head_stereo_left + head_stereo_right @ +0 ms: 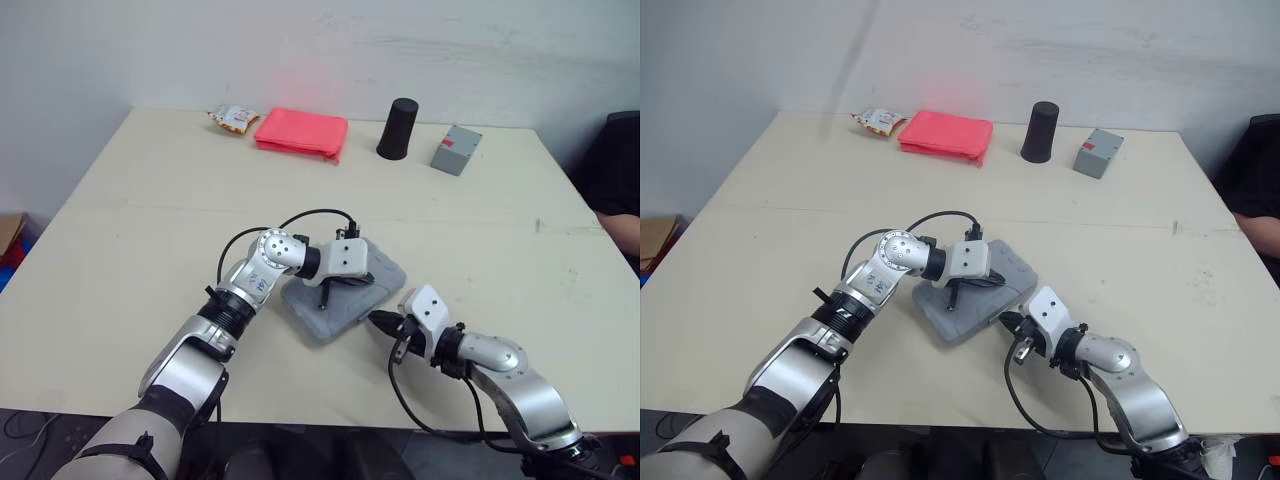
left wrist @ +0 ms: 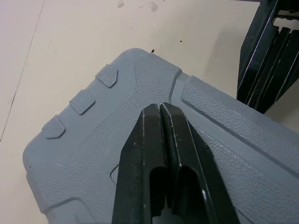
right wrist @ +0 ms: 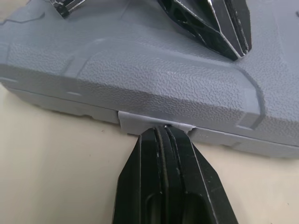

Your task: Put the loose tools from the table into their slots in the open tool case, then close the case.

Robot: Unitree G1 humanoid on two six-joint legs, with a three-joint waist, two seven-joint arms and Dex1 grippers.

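We find the case [image 1: 318,318] shut and lying flat on the table [image 1: 150,230], its grey pebbled lid up. The left gripper [image 1: 325,300] comes down onto the lid; in its wrist view the fingers [image 2: 180,154] are clenched flat against each other with nothing between them, and the tips rest on the lid near its middle. The right gripper [image 1: 378,320] sits at the case's side wall on the robot's right, low against the table. Its fingers [image 3: 140,186] are likewise pressed together and empty, with the tips touching the small latch [image 3: 128,123] that juts from the seam between lid and base. Whether that latch is snapped home we cannot tell. Well beyond the case, along the table's far edge, stand a packet [image 1: 233,119], a red cloth [image 1: 301,132], a black cup [image 1: 399,128] and a grey box [image 1: 456,150], all well apart from the case.
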